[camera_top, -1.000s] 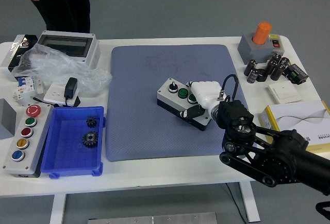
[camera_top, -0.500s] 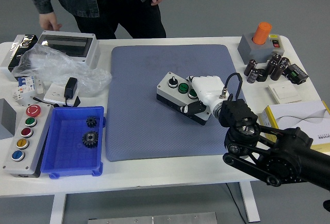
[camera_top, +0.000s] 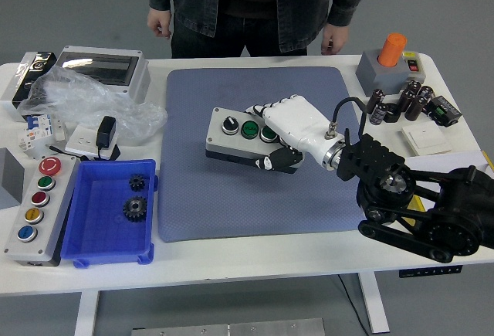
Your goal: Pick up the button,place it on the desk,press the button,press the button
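Your right hand [camera_top: 279, 137] is wrapped around the right end of the button box [camera_top: 245, 141] above the blue mat [camera_top: 231, 197], so keep gripping its hard, smooth, likely slippery sides, not the buttons on top.

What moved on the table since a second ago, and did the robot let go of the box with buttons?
The right hand did not let go; it kept its grip on the button box and carried it left across the blue mat. The person walked from the far left corner to the middle of the far side. The blue tray with gears, the plastic bag and the orange button stayed put.
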### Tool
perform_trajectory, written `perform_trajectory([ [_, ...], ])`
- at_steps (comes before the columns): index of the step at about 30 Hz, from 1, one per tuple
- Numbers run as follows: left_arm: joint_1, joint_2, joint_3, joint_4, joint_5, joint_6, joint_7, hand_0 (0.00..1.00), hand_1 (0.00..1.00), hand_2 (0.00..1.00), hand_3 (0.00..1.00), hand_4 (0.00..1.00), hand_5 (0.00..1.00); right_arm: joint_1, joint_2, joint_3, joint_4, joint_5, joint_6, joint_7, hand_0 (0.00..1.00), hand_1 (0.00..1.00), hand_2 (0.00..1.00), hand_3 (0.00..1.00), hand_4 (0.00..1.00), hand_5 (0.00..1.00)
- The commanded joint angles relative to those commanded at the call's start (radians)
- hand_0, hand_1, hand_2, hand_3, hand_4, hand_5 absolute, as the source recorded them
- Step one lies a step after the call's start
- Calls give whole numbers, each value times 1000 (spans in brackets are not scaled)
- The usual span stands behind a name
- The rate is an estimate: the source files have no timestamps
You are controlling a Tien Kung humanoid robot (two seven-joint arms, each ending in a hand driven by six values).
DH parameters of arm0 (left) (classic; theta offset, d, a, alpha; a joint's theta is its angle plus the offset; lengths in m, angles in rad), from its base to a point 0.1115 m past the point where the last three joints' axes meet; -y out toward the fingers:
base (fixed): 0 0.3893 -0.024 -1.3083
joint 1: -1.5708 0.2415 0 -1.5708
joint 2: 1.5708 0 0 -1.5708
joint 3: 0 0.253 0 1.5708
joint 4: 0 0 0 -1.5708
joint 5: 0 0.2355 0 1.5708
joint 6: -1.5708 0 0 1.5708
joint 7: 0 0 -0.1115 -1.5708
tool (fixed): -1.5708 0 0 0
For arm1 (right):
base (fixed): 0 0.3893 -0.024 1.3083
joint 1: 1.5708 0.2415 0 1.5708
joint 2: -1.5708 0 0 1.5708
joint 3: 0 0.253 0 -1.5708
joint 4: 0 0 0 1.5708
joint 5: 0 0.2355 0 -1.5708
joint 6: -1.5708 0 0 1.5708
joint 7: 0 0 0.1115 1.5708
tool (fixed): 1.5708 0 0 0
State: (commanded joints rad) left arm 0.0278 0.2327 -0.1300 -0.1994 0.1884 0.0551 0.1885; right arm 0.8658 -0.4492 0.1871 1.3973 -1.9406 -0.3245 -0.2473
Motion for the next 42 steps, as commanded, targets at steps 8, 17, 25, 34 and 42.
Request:
perform_trajectory([
  [8, -2, -1, 2, -1, 0, 0, 0, 673, 687, 633, 643, 619, 415, 21, 18, -62, -84, 8, -32, 112, 577, 623, 533, 363, 634, 70],
  [17, -6, 0, 0, -1, 4, 1, -1, 673, 687, 634, 646, 620, 420, 19, 36, -86, -168, 16, -42, 143, 617, 639, 575, 365, 616, 59],
  [25, -9, 0, -2, -2, 9, 2, -2, 673, 687, 634, 645, 621, 421, 14, 49, -114, -217, 24, -49, 158, 626, 644, 586, 368, 591, 28],
  [34, -8, 0, -3, -2, 9, 4, -4, 673, 687, 634, 647, 622, 422, 13, 51, -121, -225, 20, -54, 159, 624, 646, 592, 375, 588, 16],
  [42, -8, 0, -2, -2, 8, 4, -5, 672, 687, 635, 649, 623, 423, 10, 53, -116, -228, 28, -45, 160, 626, 646, 610, 378, 583, 15],
])
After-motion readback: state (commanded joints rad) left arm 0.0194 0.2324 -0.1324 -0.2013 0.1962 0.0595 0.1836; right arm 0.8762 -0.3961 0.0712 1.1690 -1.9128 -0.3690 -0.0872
